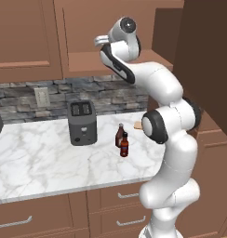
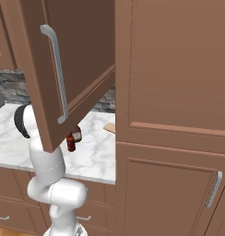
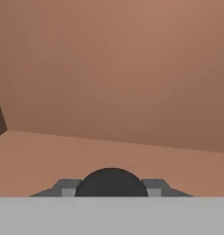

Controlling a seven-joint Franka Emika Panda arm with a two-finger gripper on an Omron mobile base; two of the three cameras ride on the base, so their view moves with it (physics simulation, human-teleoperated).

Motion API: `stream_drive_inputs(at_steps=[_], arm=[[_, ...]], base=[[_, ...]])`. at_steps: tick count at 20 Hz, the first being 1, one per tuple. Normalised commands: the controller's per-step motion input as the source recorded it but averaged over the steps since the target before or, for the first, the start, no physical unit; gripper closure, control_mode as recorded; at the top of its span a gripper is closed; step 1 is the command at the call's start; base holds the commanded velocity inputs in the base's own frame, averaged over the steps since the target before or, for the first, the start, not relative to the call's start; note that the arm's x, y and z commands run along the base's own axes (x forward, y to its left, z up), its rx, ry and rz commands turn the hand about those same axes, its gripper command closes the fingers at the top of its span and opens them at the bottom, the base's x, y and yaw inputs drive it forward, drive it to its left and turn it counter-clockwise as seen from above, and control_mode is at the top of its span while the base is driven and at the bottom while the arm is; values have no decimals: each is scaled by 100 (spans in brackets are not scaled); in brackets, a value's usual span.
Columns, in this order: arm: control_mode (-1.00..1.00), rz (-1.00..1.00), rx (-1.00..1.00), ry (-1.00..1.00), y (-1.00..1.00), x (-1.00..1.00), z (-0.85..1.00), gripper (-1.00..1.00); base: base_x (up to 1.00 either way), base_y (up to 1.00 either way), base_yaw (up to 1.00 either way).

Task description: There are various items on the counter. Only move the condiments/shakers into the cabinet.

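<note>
My gripper [image 3: 112, 190], clamped on a dark-capped shaker [image 3: 112, 182], is inside the cabinet [image 3: 109, 151] above its shelf; I judge placement underway, needing lowering and release; two bottles [image 1: 122, 139] remain on the counter [image 1: 41, 158]

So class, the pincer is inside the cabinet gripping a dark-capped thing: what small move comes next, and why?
Probably lower it and open the pincer. The dark cap sits between the fingers, low over the cabinet shelf, with two bottles left on the counter.
</note>
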Motion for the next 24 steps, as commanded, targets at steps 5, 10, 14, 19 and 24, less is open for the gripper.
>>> stream_drive_inputs(at_steps=[5,10,14,19,24], arm=[[-100,0,0,-1,0,6,-16,-100],[-100,0,0,-1,0,0,-1,-100],[-100,0,-2,-9,0,-44,0,-100],[-100,0,-4,-31,2,-100,-1,-100],[-100,-12,-1,-24,1,-100,-24,-100]], base=[[0,0,0],[0,0,0],[0,0,0],[0,0,0],[0,0,0]])
